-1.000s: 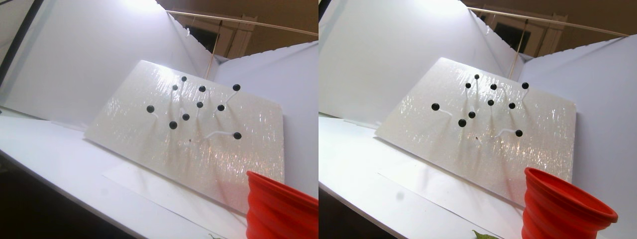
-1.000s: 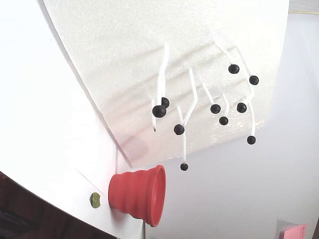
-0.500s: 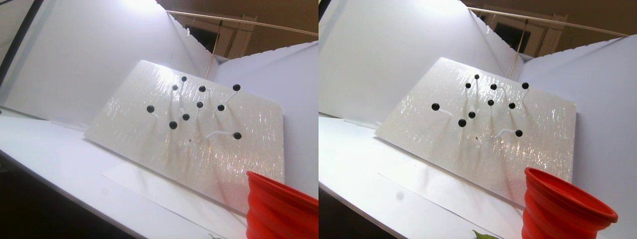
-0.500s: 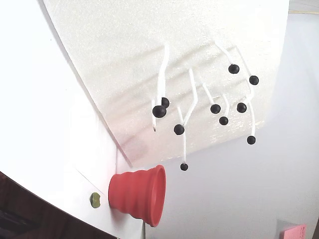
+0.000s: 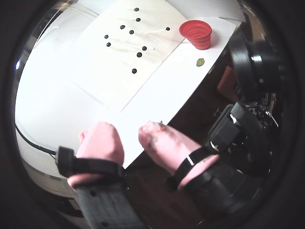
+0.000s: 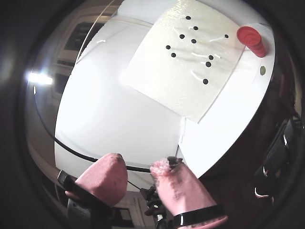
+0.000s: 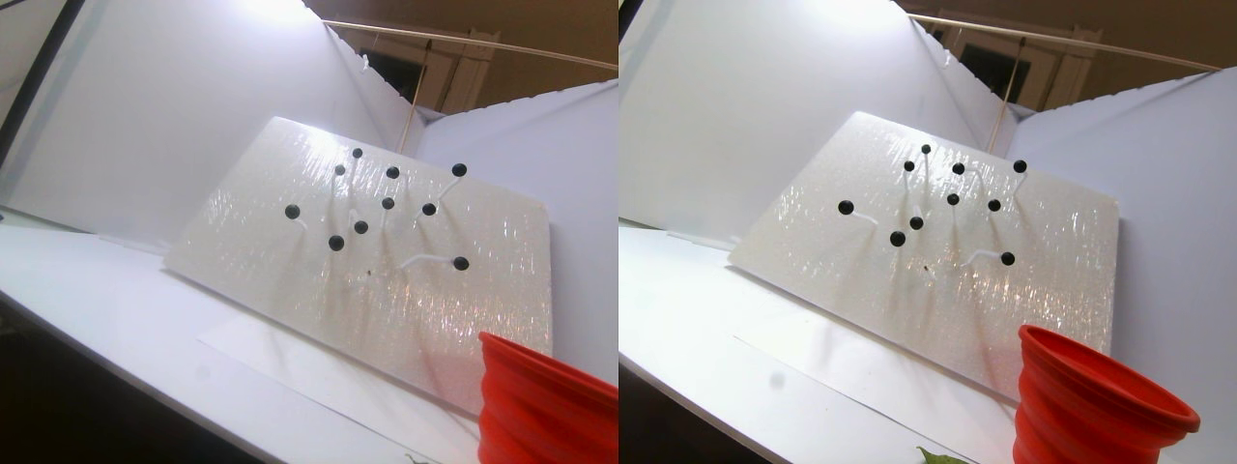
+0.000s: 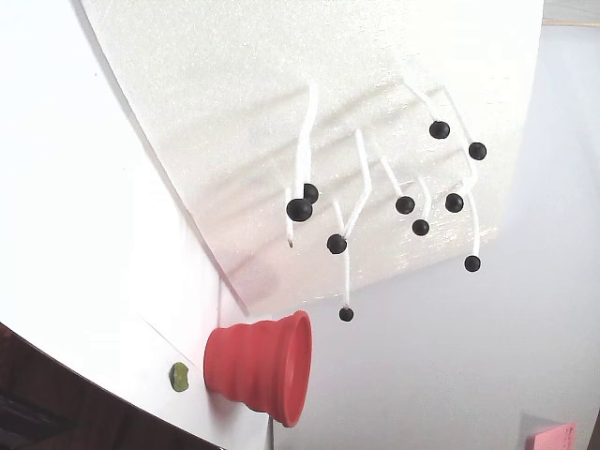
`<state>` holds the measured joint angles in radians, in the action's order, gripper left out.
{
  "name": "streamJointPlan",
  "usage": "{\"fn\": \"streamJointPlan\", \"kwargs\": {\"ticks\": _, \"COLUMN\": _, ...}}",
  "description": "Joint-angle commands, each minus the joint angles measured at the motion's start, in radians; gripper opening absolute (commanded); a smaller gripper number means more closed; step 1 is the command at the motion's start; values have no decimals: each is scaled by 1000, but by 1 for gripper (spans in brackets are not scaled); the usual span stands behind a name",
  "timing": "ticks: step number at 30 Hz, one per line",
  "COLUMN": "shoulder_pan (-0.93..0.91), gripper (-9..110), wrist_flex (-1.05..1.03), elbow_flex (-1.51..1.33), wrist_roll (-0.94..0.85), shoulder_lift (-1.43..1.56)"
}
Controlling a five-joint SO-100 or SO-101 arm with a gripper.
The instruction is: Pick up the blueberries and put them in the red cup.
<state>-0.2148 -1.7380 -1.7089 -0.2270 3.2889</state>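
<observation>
Several blueberries [image 5: 139, 55], small black balls on thin white stems, stick out of a white foam board [image 5: 114, 71]; they also show in another wrist view [image 6: 194, 41], the stereo pair view [image 7: 336, 243] and the fixed view [image 8: 405, 204]. The red cup [image 5: 196, 33] [image 6: 251, 39] [image 7: 541, 406] [image 8: 267, 366] stands beside the board's corner, apart from the berries. My gripper [image 5: 127, 131] [image 6: 139, 164] is open, its pink fingers [image 5: 102, 143] empty. It hangs far back from the board, over the table's edge. Neither the stereo pair view nor the fixed view shows the gripper.
A small yellow-green blob [image 5: 200, 62] [image 8: 179, 377] lies on the white table near the cup. White walls [image 7: 145, 106] enclose the table behind the board [image 7: 290, 280]. Dark arm parts and a motor [image 5: 248, 129] sit right of the fingers. A black cable [image 6: 71, 148] runs along the table edge.
</observation>
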Motion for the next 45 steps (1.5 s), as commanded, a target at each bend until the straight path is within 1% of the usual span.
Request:
{"fn": "streamJointPlan", "kwargs": {"ticks": 1, "shoulder_pan": 23, "gripper": 10, "wrist_flex": 31, "elbow_flex": 15, "wrist_roll": -77, "shoulder_lift": -100}}
{"fn": "streamJointPlan", "kwargs": {"ticks": 8, "shoulder_pan": 35, "gripper": 11, "wrist_flex": 67, "elbow_flex": -61, "wrist_roll": -245, "shoulder_lift": -109}}
{"fn": "streamJointPlan", "kwargs": {"ticks": 14, "shoulder_pan": -21, "gripper": 12, "wrist_flex": 110, "elbow_flex": -149, "wrist_roll": -419, "shoulder_lift": -101}}
{"fn": "streamJointPlan", "kwargs": {"ticks": 19, "shoulder_pan": -46, "gripper": 13, "wrist_flex": 118, "elbow_flex": -161, "wrist_roll": -522, "shoulder_lift": -126}}
{"fn": "streamJointPlan", "kwargs": {"ticks": 26, "shoulder_pan": -9, "gripper": 14, "wrist_flex": 147, "elbow_flex": -215, "wrist_roll": -641, "shoulder_lift": -138}}
{"fn": "streamJointPlan", "kwargs": {"ticks": 31, "shoulder_pan": -9, "gripper": 15, "wrist_flex": 222, "elbow_flex": -261, "wrist_roll": -726, "shoulder_lift": -178}}
{"fn": "streamJointPlan", "kwargs": {"ticks": 36, "shoulder_pan": -21, "gripper": 15, "wrist_flex": 324, "elbow_flex": -325, "wrist_roll": -850, "shoulder_lift": -209}}
{"fn": "streamJointPlan", "kwargs": {"ticks": 45, "shoulder_pan": -20, "gripper": 15, "wrist_flex": 437, "elbow_flex": -382, "wrist_roll": -1020, "shoulder_lift": -298}}
